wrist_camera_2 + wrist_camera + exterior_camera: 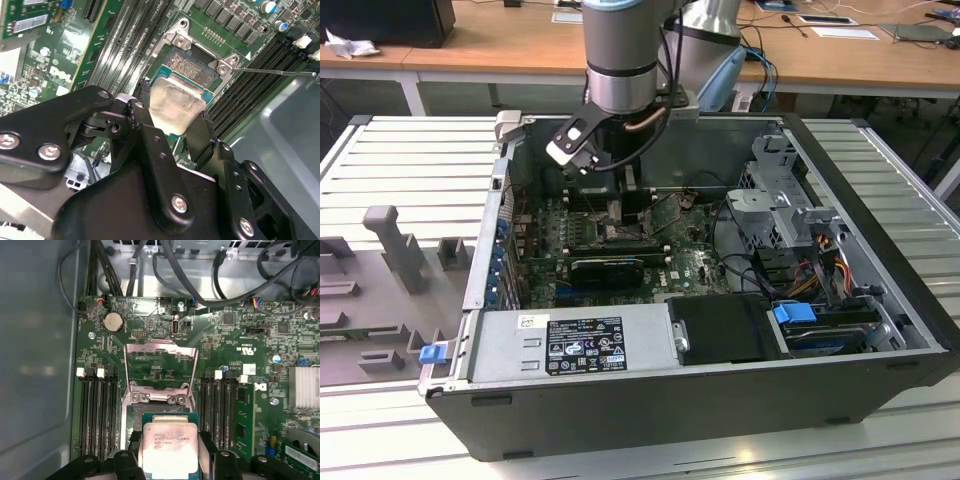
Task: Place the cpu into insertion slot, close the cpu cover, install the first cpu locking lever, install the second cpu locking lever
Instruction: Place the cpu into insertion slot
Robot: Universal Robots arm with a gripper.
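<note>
1. One grey fixture tray sits at the exterior view's left on the slatted table, and there's a blue clip right at the corner of the open pc case
2. Moving right, the power supply lies along the case's near edge, with the green motherboard behind it
3. Around the middle, the arm drops straight down into the case and the gripper is low over the board
4. Over at the exterior view's right you've got a metal drive cage, a bundle of cables and a blue tab
5. In the second wrist view the claw is clamped on the cpu, black fingers pinching two opposite edges, silvery top facing the camera
6. In the first wrist view the chip hangs over the near part of the insertion slot, so just a strip of the dark pin field on the far side is uncovered. Honestly can't tell if it's touching the slot or just above it
7. The cpu cover is flipped up and stands open beyond the slot, hinged at the slot's far edge, and you can see green board through its square cut-out
8. A thin wire lever sticks out from a socket corner across the memory slots, which run along both sides of the socket, and a coin battery sits beyond the raised cover
</note>
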